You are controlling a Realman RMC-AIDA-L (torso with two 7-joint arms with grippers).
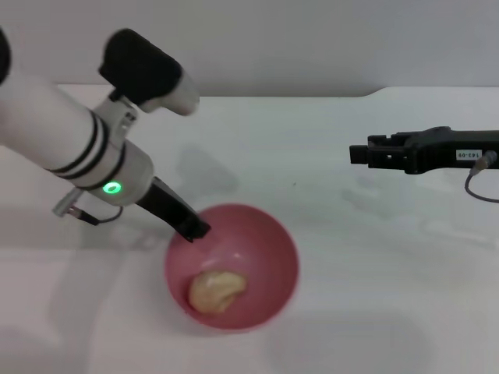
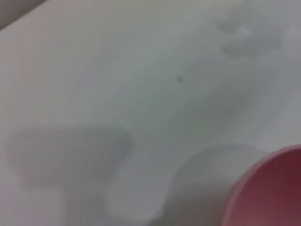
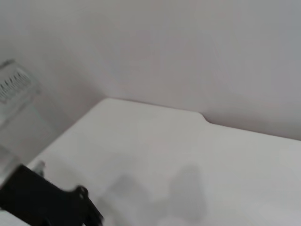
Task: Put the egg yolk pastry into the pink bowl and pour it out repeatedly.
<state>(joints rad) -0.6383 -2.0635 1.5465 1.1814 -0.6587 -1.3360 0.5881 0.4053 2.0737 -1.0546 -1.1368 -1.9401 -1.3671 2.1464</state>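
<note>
Landmark: pink bowl. It sat on the white surface with the egg yolk pastry inside, lying on the bowl floor toward the side nearest the robot, so the put-in half looked done and the pour-out was the step in hand, by my read. Left gripper was at the bowl's far-left rim, dark tip right on the edge; it looked pinched onto the rim, but the tips overlapped the rim in the head view and I couldn't tell for certain whether it was clamped or only touching. Left wrist view showed only a slice of the bowl's rim and pink inside and bare surface, no fingers, so no help there. Key relation: the pastry lay across the bowl from the left gripper, toward the near side and a bit to the robot's right of the tip, long axis roughly crosswise, running left-right. If the grip was on the far-left rim, lifting that edge should roll the pastry out over the near-right lip, my guess. Left arm was clearly the nearer one. Right gripper hung well apart from the bowl, up and to the robot's right, pointing toward the bowl side, above the surface and holding nothing; jaws were about half open. Risk: thin rim hold could slip as the bowl tilted.
</note>
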